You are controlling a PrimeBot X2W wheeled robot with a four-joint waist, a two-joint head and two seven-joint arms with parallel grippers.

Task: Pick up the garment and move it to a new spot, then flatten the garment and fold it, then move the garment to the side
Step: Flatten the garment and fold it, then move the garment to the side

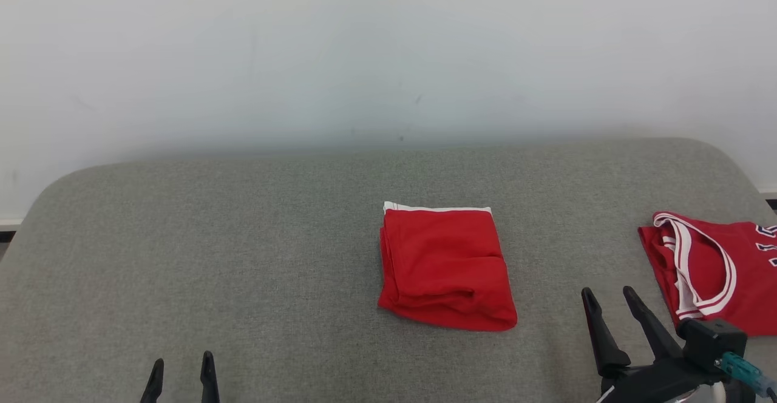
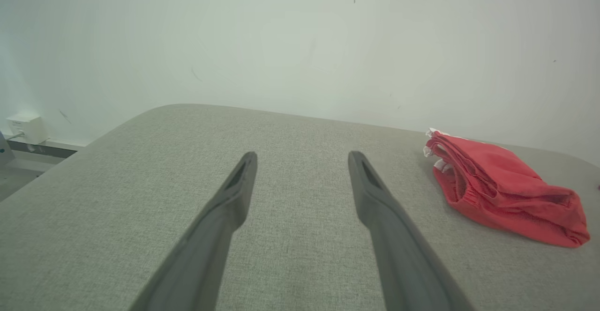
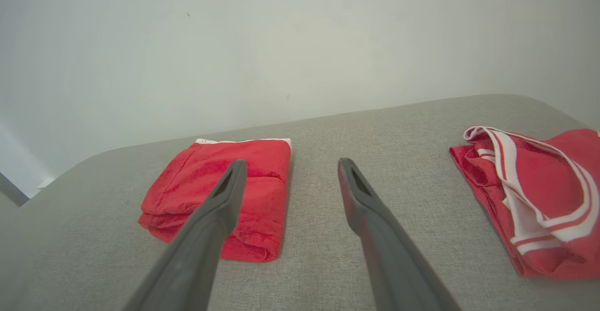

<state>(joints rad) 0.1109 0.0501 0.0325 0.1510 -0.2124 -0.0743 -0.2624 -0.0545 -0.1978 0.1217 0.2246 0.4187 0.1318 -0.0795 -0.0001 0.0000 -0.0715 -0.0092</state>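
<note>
A red garment (image 1: 446, 266) with a white hem lies folded into a thick square at the middle of the grey padded table (image 1: 243, 257); it also shows as garment (image 2: 506, 194) and garment (image 3: 220, 194). My right gripper (image 1: 609, 294) stands open near the front right, to the right of the folded garment, holding nothing; its fingers (image 3: 220, 198) hang above the table. My left gripper (image 1: 182, 369) is open at the front left, far from the cloth, with empty fingers (image 2: 239, 184).
A red jersey (image 1: 710, 272) with white trim lies folded at the table's right edge, also seen as jersey (image 3: 534, 194). A pale wall rises behind the table. A small white box (image 2: 26, 128) sits on the floor by the wall.
</note>
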